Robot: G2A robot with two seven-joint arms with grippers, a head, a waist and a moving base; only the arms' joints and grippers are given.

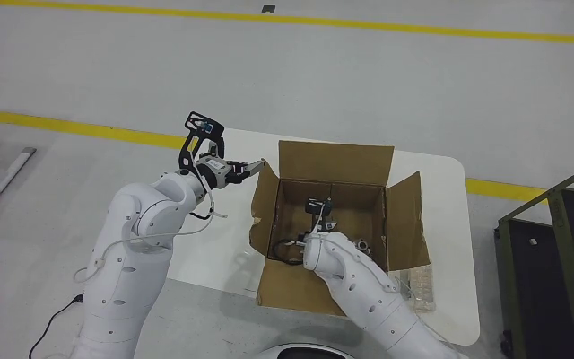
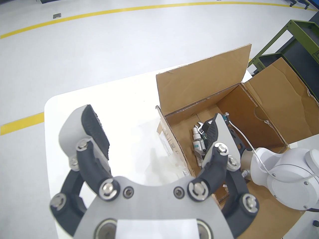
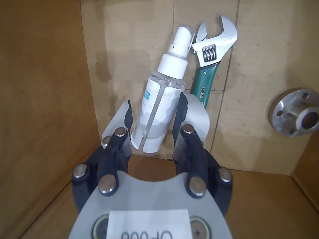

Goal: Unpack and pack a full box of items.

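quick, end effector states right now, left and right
left end effector: open, empty
right end effector: straddling clear white-capped spray bottle, grip cannot be told

Cardboard box (image 1: 336,161): one, all four flaps open, on the white table (image 1: 444,188), midway between its left and right edges; right gripper (image 1: 319,214) down inside the box; metal flange (image 1: 363,244) on the box floor, towards the right wall; left gripper (image 1: 254,167) over the table's far-left corner, just beside the left flap; clear plastic item (image 1: 418,285) near the table's right edge.
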